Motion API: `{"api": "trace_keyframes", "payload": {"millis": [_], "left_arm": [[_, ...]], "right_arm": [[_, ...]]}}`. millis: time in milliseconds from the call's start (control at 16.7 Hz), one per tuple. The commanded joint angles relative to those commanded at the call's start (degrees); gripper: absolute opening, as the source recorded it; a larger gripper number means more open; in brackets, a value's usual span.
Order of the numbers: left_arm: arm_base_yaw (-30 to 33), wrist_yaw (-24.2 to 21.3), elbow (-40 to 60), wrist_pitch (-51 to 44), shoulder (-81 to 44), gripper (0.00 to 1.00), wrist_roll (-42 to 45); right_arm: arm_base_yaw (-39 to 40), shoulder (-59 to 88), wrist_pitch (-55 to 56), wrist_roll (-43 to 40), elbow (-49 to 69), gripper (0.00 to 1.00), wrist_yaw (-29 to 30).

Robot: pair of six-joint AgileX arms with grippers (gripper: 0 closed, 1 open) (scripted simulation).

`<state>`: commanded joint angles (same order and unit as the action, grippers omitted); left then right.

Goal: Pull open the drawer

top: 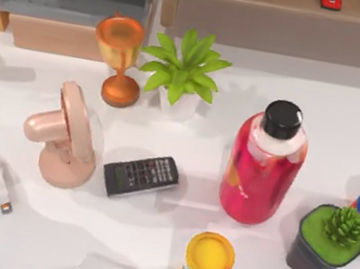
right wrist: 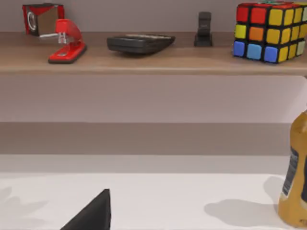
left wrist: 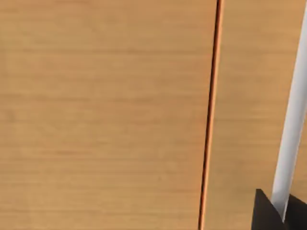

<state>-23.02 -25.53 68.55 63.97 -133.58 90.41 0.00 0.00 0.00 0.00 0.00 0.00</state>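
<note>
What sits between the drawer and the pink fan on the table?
In the top view, bare white table separates the drawer from the pink fan. The orange goblet stands just right of that stretch, not in it.

Bright even light, soft grey shadows on the white table (top: 346, 135), mild blur throughout

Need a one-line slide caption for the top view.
Drawer stands closed at the table's far left, open grey compartment beside it, behind a copper goblet and pink fan.

The drawer (top: 64, 1) sits at the table's (top: 149, 233) back left, behind the fan (top: 65, 136).
</note>
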Motion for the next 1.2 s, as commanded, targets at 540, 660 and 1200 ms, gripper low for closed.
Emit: {"api": "trace_keyframes", "payload": {"millis": [540, 660, 1200], "left_arm": [[-3.79, -3.68, -14.92, 7.85, 6.61, 0.0, 0.23], [-3.79, -3.68, -14.92, 7.85, 6.61, 0.0, 0.23], [-7.81, -7.54, -27.06, 13.75, 10.94, 0.0, 0.35]], "right_arm": [[0.0, 0.0, 0.0, 0.0, 0.0, 1.0, 0.0], [0.0, 0.0, 0.0, 0.0, 0.0, 1.0, 0.0], [0.0, 0.0, 0.0, 0.0, 0.0, 1.0, 0.0]]}}
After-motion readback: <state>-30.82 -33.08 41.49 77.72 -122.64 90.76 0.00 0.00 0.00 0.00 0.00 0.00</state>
